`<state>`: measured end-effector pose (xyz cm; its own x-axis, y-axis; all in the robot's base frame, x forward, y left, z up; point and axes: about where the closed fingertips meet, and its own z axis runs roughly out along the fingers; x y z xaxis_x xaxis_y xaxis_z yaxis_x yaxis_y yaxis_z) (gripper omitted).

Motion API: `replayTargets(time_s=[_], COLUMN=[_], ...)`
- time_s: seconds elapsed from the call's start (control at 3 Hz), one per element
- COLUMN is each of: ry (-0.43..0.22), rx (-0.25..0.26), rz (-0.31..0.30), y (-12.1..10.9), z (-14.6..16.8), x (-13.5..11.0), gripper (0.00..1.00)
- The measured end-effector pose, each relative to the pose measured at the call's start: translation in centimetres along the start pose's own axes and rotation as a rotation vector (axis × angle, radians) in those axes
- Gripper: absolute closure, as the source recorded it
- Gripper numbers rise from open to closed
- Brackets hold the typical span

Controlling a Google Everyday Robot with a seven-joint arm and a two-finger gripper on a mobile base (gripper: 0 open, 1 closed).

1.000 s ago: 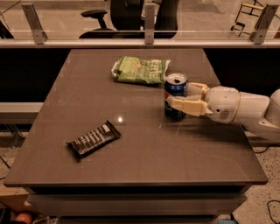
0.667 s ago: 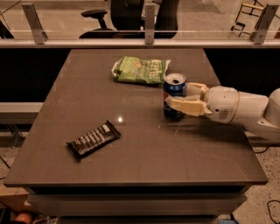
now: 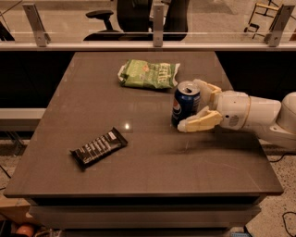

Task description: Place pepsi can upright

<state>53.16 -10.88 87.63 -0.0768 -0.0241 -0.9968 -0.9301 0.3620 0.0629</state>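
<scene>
Brown table (image 3: 138, 176) before a glass railing (image 3: 92, 39); office chair (image 3: 138, 14) beyond.

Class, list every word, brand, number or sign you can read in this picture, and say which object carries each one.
Round red-white-blue logo, no readable letters: on the upright dark-blue metal pepsi can, between the fingers of the cream two-finger gripper.
White lettering, too blurred to read: on the green crinkled snack bag.
Pale marks, too blurred to read: on the black wrapped bar.
No text on the brown table.

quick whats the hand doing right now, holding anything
The hand: open around the upright pepsi can on the table, one finger on each side; a firm grip cannot be confirmed.
</scene>
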Motion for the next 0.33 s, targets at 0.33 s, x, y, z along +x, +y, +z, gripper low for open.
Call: replayTargets(time_s=[0.33], ry=[0.000], rx=[0.000], rz=[0.000], y=[0.00], z=[0.01], x=[0.00], gripper=[0.00])
